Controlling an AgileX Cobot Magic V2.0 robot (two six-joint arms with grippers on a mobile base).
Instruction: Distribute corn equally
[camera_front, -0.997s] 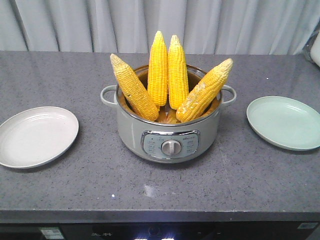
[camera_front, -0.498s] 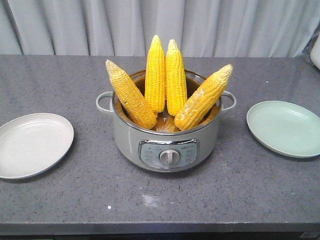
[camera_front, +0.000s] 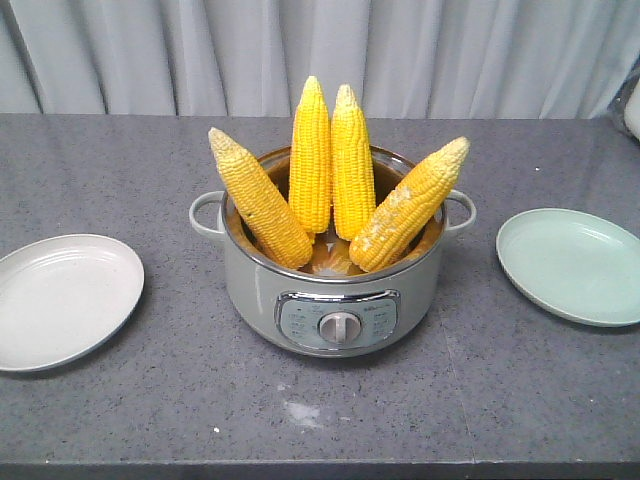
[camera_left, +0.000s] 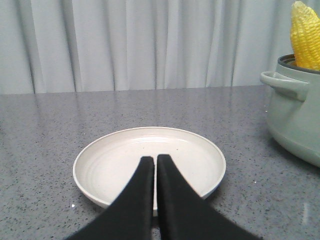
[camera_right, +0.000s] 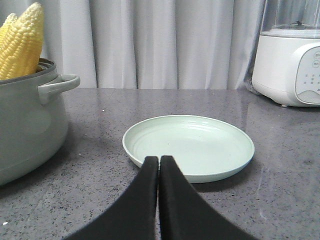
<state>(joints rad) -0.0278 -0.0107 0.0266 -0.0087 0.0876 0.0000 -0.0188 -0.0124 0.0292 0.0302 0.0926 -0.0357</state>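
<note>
- Corn (camera_front: 311, 160): four cobs stand leaning in the pot (camera_front: 250, 290), frame centre; lifting one could topple its neighbours
- left gripper (camera_left: 155, 160) and right gripper (camera_right: 159, 159) both pressed together, lower centre of wrist views; unopened, they would shove cobs, not grasp

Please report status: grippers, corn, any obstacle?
Left gripper shut, empty, facing white plate. Right gripper shut, empty, facing green plate. Four cobs upright in pot, plates bare. No obstacle seen.
</note>
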